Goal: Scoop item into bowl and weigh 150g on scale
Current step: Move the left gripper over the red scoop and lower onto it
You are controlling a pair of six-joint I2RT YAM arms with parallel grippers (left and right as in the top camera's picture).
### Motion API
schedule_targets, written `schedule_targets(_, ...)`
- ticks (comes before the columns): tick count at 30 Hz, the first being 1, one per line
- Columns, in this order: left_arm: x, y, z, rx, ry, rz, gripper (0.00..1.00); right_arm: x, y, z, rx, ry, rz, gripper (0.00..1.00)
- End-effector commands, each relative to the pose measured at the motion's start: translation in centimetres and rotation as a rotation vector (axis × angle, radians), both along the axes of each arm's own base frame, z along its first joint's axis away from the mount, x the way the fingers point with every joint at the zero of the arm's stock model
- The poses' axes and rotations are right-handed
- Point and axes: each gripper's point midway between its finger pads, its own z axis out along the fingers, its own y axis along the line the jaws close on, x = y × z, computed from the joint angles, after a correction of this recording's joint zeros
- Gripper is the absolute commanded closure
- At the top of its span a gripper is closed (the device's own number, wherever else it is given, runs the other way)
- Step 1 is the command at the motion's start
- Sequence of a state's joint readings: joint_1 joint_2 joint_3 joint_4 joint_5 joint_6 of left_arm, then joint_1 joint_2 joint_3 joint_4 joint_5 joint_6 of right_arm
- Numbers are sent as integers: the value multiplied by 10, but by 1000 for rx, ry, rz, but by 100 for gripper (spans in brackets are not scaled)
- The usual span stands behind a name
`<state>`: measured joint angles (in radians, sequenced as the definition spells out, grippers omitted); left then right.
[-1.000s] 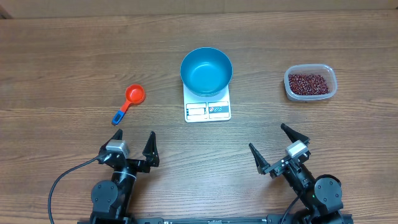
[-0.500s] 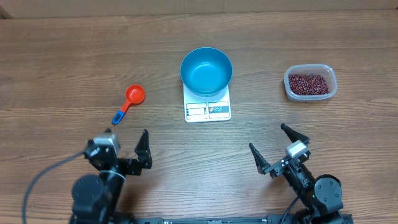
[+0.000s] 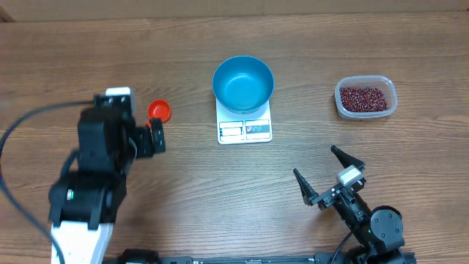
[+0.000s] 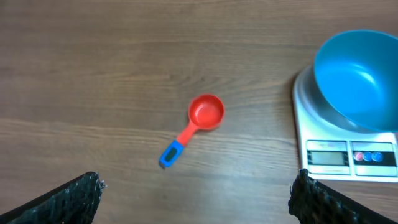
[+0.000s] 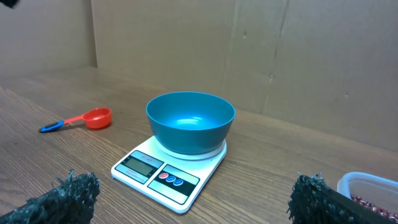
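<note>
Overhead: the bowl (image 3: 242,83) sits empty on the scale (image 3: 245,130), and the beans (image 3: 364,98) lie in a tub (image 3: 390,103) at its 3 o'clock. Left wrist: the left gripper (image 4: 196,199), jaws apart, hangs above the scoop (image 4: 198,121), which seems empty. Right wrist: the right gripper (image 5: 186,199) is wide apart and holds nothing. All scooping and weighing remain.

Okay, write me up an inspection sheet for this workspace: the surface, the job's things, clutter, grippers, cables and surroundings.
Surface: wooden table, no spills seen.
Job's things: blue bowl empty, sitting on the white scale; display too small to read. Red-brown beans lie in a clear tub to the right of the scale. Red scoop with a blue handle lies flat to the left of the scale.
Clutter: nothing seen.
Grippers: left gripper open, empty, above the table near the scoop. Right gripper open, empty, near the front edge.
Cables: black cable runs from the left arm toward the left edge.
Surroundings: cardboard panels behind the table.
</note>
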<state>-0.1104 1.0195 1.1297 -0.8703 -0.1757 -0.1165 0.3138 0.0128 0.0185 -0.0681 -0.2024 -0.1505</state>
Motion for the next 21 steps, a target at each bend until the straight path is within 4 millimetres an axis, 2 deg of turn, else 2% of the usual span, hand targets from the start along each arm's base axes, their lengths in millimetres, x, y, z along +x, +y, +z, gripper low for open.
schedule_targets(1, 12, 8, -8, 94, 50, -17, 0, 1, -2, -1, 2, -6, -14, 0)
schedule_targets(13, 40, 6, -83, 191, 304, -119, 0, 1, -3, -1, 2, -6, -14, 0)
schedule_targets(21, 54, 25, -142, 172, 462, -73, 0, 1, -3, -1, 2, -6, -14, 0)
